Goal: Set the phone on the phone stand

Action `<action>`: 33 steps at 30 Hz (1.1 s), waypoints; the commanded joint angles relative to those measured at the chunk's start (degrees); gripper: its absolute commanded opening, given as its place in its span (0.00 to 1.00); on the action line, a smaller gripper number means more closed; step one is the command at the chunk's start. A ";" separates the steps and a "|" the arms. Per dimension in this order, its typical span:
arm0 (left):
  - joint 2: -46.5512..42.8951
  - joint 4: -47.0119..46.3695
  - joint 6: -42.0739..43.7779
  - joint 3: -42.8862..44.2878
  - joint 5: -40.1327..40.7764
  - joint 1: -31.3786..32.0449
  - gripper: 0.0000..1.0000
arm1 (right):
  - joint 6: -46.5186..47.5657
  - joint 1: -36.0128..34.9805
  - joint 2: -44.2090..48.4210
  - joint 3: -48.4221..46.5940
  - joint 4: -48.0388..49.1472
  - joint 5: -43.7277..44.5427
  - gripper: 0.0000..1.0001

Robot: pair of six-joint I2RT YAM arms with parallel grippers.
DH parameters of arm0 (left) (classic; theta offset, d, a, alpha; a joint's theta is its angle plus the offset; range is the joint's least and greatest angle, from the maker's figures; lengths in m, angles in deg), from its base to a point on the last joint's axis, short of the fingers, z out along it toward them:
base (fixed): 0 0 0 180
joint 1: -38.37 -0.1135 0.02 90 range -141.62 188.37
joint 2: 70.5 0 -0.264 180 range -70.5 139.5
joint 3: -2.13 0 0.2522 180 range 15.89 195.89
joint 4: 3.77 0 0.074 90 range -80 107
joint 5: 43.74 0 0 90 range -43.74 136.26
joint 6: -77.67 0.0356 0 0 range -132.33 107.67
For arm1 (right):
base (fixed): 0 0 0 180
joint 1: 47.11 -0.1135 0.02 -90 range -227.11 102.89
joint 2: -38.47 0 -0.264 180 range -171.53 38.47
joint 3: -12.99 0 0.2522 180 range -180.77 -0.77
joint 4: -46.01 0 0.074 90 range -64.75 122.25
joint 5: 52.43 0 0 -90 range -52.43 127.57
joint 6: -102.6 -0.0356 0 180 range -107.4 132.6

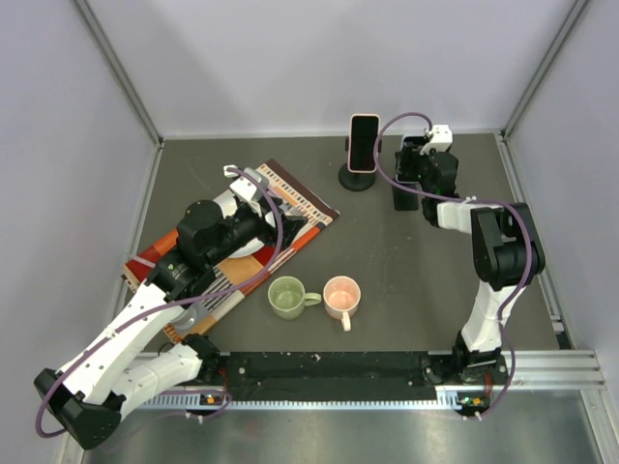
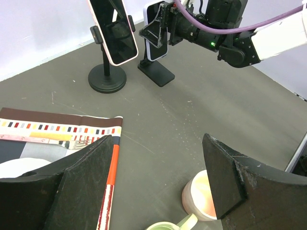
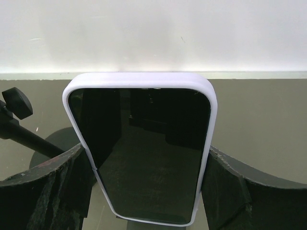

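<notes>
Right gripper (image 3: pixel 146 191) clamps the phone (image 3: pixel 144 143) at its stand (image 2: pixel 158 73).
Its fingers (image 3: pixel 53 191) pinch both edges of the white-cased phone, upright against the black stand; released before it seats, it could tip toward the neighbouring pink-cased phone (image 2: pixel 114 33). Left gripper (image 2: pixel 158 163) hangs wide, empty.

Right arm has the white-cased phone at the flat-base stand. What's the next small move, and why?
Probably ease the right gripper open slightly and watch. The white-cased phone stands upright above the flat-base stand, with the fingers against both side edges. Whether it is seated I cannot tell, so release slowly.
</notes>
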 commanded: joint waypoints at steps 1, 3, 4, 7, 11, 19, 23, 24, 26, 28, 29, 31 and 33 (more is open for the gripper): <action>-0.36 -2.03 0.46 -0.13 -0.02 -0.24 0.80 | -0.79 -0.67 0.86 -0.06 7.03 0.00 0.06; -0.45 -2.03 0.46 -0.13 -0.20 -0.24 0.80 | -1.23 -0.68 0.60 0.11 8.61 -0.35 0.06; -0.45 -2.03 0.46 -0.13 -0.20 -0.24 0.80 | -1.58 -0.68 0.43 0.20 8.97 -0.52 0.07; -0.45 -1.95 0.46 -0.13 0.07 -0.24 0.80 | -2.28 -0.85 0.25 0.55 10.63 -0.44 0.08; -0.54 -2.03 0.46 -0.21 0.07 -0.24 0.80 | -1.50 -1.47 -0.98 0.46 11.17 1.05 0.08; -0.54 -2.03 0.46 -0.21 -0.20 -0.33 0.80 | 0.61 -2.34 -1.68 3.44 13.97 5.36 0.09; -0.54 -2.03 0.46 -0.21 -0.28 -0.33 0.80 | 2.81 -2.70 -1.68 3.10 12.84 7.91 0.09; -0.62 -2.12 0.46 -0.21 -0.28 -0.24 0.80 | 3.07 -2.70 -1.60 2.93 12.40 8.35 0.09; -0.63 -2.03 0.46 -0.21 -0.37 -0.33 0.80 | 3.69 -2.70 -1.60 2.40 10.91 7.22 0.10; -0.71 -2.12 0.46 -0.21 -0.37 -0.33 0.80 | 3.52 -2.70 -1.86 2.05 10.29 5.81 0.12; -0.63 -2.12 0.37 -0.21 -0.55 -0.33 0.80 | 3.43 -2.61 -1.86 2.13 10.20 5.98 0.13; -0.71 -2.12 0.46 -0.30 -0.55 -0.33 0.80 | 3.60 -2.61 -1.86 2.31 10.47 6.15 0.13; -0.71 -2.12 0.46 -0.30 -0.28 -0.24 0.80 | 3.69 -2.61 -1.86 1.96 9.94 5.46 0.14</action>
